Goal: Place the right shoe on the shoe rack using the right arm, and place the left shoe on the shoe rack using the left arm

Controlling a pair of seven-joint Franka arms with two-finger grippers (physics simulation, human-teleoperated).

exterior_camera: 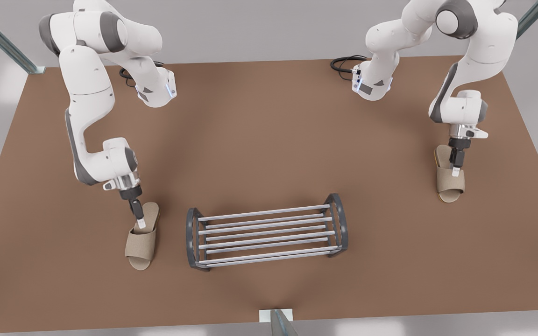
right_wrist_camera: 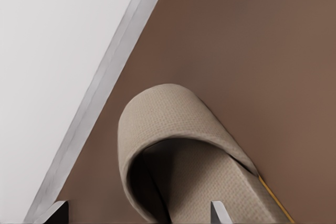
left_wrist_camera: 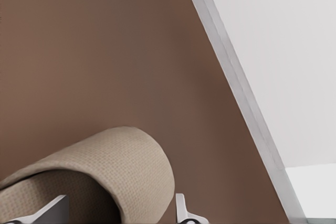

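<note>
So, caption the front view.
Left gripper, right gripper at beige fabric slippers flanking dark-grey, silver-barred metal shoe rack.

A brown bench (exterior_camera: pixel 269 140) is edged with a pale grey rim. Pale grey floor (exterior_camera: pixel 259 28) is seen around it, and slanted metal struts (exterior_camera: pixel 3 42) are placed at its corners.

I read the table (exterior_camera: pixel 269 140) as open between the two arms, so each has a bare lane inward to the shoe rack (exterior_camera: pixel 266 231). The rack's arched end frames stand up at both ends, and the bars between them are unoccupied. The left gripper (exterior_camera: pixel 140 223) sits low over the left shoe (exterior_camera: pixel 142 245), just beside the rack's near end, with its fingers spread. The right gripper (exterior_camera: pixel 456 171), fingers also apart, is over the right shoe (exterior_camera: pixel 449 184), well apart from the rack.
</note>
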